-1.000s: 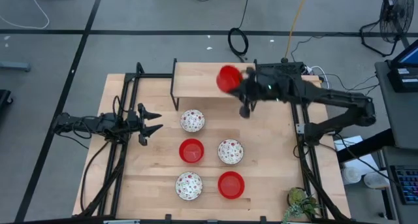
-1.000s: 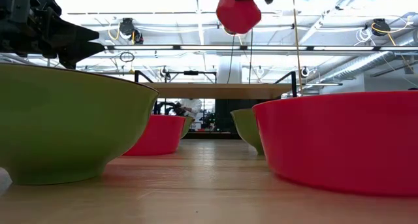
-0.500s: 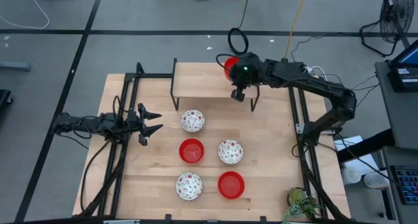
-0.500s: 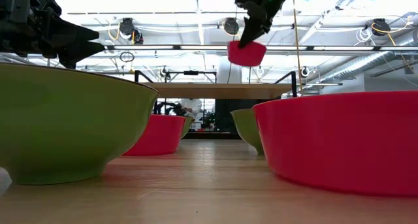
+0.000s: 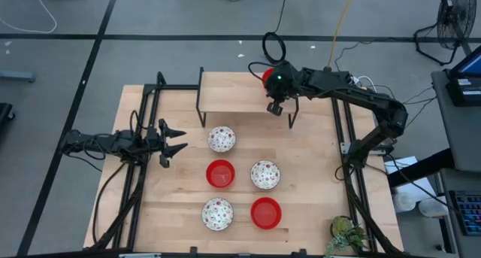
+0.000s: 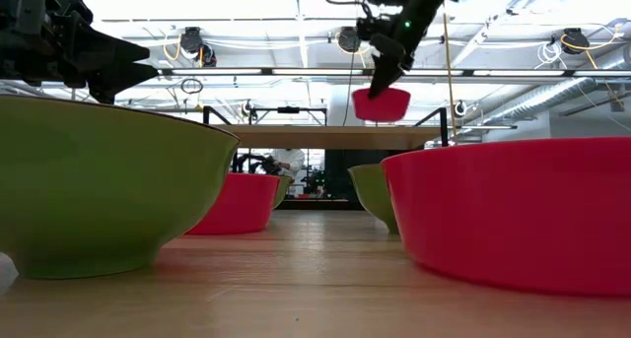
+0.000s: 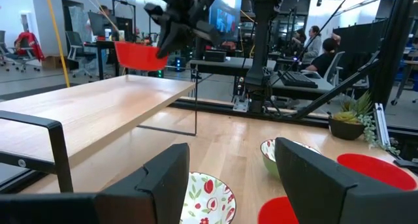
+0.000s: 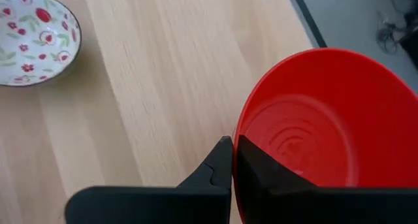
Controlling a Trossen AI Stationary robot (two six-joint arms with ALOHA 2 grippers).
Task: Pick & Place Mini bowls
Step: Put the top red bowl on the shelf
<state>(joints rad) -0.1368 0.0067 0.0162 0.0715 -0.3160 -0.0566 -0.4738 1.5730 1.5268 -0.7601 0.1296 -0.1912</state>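
Pinching one red mini bowl [image 6: 381,103] by its rim, the right end effector [image 8: 230,160] is clamped tight and holds it upright above the raised wooden shelf [image 5: 233,92] at the tabletop's [image 5: 308,183] twelve o'clock edge, probably so it can settle flat there; whether it touches the shelf is hard to tell. Five other mini bowls [image 5: 219,172] sit in two columns mid-tabletop, three on the left and two on the right. The left end effector [image 5: 173,138] waits at nine o'clock, fingers spread and empty, clear of the work.
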